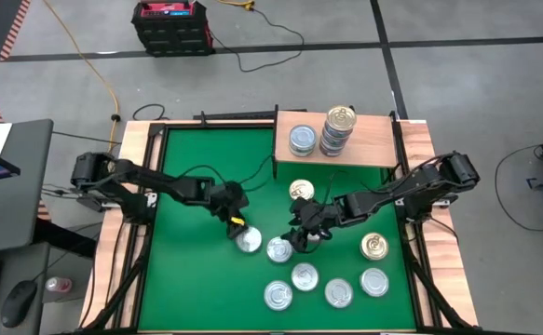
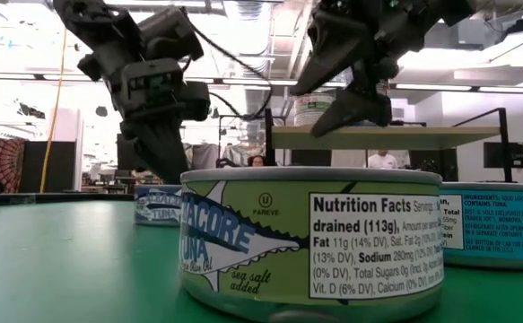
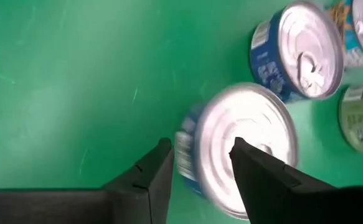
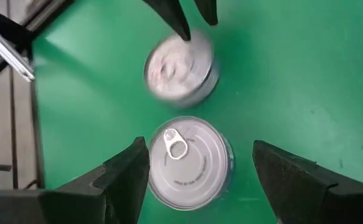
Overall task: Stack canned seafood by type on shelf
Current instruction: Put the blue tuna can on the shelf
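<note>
Several flat round tins lie on the green table. The wooden shelf at the far right carries one tin and a stack. My left gripper slants down onto a silver-lidded, blue-sided tin, partly open, and the tin shows smeared. My right gripper hangs wide open above a silver tin with a pull tab. Its fingers stand on either side of that tin, clear of it. My left gripper meets the silver-lidded tin at its edge. One fingertip stands outside the blue side wall and the other lies over the lid. The fingers slant down from the table's left. The tin rests on the table.
More silver tins lie near the front edge, and two gold-lidded ones sit to the right and below the shelf. A green-labelled tuna tin fills the low view's front. A wooden border rims the table.
</note>
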`<action>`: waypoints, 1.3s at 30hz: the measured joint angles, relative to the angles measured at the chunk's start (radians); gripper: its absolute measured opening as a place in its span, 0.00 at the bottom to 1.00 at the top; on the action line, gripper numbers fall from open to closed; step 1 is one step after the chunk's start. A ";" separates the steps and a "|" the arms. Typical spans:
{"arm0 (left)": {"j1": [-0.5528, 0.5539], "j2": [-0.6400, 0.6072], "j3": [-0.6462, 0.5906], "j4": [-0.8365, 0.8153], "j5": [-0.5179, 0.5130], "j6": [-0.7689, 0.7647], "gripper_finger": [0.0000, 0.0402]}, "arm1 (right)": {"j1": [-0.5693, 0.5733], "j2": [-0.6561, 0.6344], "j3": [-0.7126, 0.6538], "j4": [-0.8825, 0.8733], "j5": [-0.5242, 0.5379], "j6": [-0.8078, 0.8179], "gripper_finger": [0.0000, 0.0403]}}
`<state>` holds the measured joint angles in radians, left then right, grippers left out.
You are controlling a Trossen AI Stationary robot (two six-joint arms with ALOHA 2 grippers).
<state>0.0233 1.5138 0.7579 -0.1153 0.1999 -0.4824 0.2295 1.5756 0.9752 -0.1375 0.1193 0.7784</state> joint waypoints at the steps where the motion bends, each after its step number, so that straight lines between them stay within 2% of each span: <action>1: -0.015 -0.007 0.000 0.001 -0.021 -0.017 0.37 | 0.000 -0.009 0.000 0.000 0.000 -0.003 0.76; 7: -0.054 -0.046 0.000 -0.003 -0.096 -0.063 0.37 | -0.001 -0.054 0.000 -0.009 0.010 -0.026 0.76; 12: -0.069 -0.039 -0.001 -0.007 -0.102 -0.063 0.37 | 0.004 -0.061 0.000 -0.016 0.010 -0.027 0.76; 17: -0.083 -0.038 -0.028 -0.012 -0.164 -0.064 0.37 | 0.028 -0.061 0.000 -0.014 0.015 -0.027 0.76; 28: -0.102 -0.038 -0.029 0.048 -0.154 -0.078 0.32 | 0.114 -0.061 0.000 -0.002 0.007 -0.046 0.76; 32: -0.127 -0.038 -0.029 0.074 -0.223 -0.054 0.31 | 0.128 -0.061 0.000 0.013 0.007 -0.045 0.76; 36: -0.152 -0.038 -0.030 0.089 -0.345 -0.052 0.30 | 0.131 -0.061 0.000 0.021 0.009 -0.032 0.76; 39: -0.166 -0.038 -0.050 0.222 -0.359 -0.005 0.29 | 0.131 -0.060 0.000 0.021 0.009 -0.027 0.76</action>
<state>-0.1430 1.4757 0.7074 0.1072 -0.1595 -0.4876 0.3607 1.5154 0.9752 -0.1166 0.1286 0.7513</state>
